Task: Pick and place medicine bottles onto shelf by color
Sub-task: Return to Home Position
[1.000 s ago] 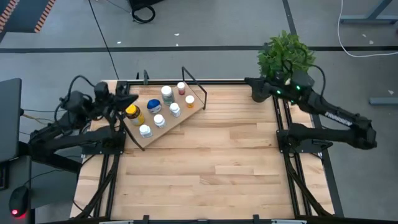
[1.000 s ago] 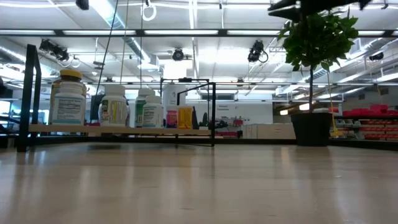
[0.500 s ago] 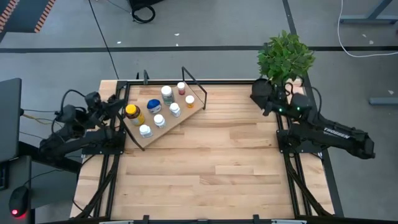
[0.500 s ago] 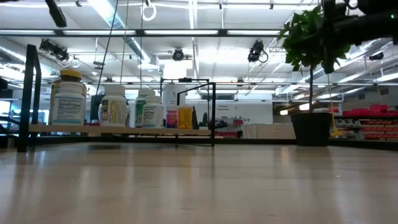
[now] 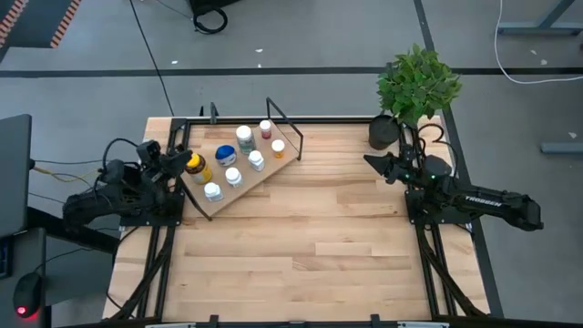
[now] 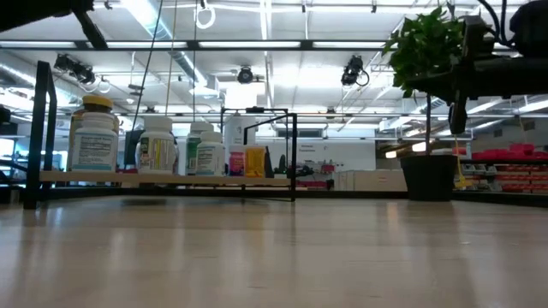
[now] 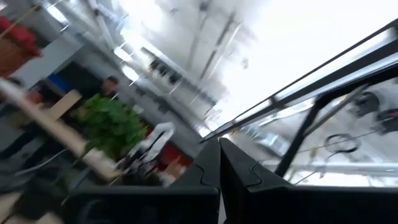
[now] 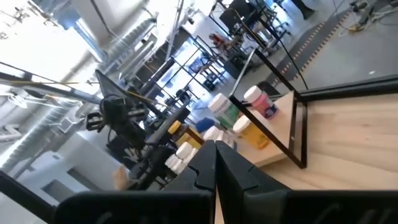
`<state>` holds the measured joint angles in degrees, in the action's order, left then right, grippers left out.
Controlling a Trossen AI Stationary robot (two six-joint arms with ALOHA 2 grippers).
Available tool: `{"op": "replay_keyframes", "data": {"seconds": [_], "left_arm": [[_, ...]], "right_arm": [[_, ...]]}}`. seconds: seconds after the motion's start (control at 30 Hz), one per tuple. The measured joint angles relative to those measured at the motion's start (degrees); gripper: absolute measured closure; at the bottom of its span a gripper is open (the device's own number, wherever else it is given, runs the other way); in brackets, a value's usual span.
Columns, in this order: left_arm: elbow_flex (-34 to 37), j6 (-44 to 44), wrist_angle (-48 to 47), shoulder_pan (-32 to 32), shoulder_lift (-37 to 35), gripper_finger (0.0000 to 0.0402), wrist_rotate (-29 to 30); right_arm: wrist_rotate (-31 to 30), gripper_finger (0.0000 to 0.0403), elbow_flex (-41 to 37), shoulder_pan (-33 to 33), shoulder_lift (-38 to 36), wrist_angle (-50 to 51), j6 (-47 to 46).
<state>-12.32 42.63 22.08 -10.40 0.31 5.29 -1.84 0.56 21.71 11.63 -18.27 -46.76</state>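
The shelf (image 5: 273, 169), a light-wood board in a black wire frame, lies at an angle in the table's far left part. Several medicine bottles stand upright on it: a yellow-capped amber one (image 5: 193, 164), a blue one (image 5: 225, 153), an orange one (image 5: 278, 147) and white-capped ones (image 5: 245, 137). In the low view they stand in a row (image 6: 154, 145) on the shelf board (image 6: 171, 180). My left gripper (image 5: 176, 157) is shut, just left of the shelf. My right gripper (image 5: 372, 162) is shut by the table's right edge, well away from the shelf (image 8: 273, 155).
A leafy plant (image 5: 417, 82) in a black pot (image 6: 428, 175) stands at the table's far right corner, just beyond my right gripper. The wooden tabletop (image 5: 301, 237) lies bare in its middle and near parts. Black frame rails run along the table's left and right edges.
My right gripper has moved from beside the plant toward the table's near edge and down, its arm folding in along the right edge. My left arm has drawn back toward the left edge and sunk lower. The bottles and shelf have kept still.
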Motion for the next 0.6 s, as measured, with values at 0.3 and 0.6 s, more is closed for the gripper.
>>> {"op": "replay_keyframes", "data": {"seconds": [0.3,0.6], "left_arm": [[8.2,-7.2,14.7,10.9,-0.1,0.0401,8.0],[11.8,-22.1,23.4,17.2,0.0,0.0401,9.3]], "right_arm": [[-0.3,0.0396,-0.1,-0.1,0.0,1.8,0.3],[-2.9,0.0397,-0.1,0.0,0.0,-5.2,4.5]]}}
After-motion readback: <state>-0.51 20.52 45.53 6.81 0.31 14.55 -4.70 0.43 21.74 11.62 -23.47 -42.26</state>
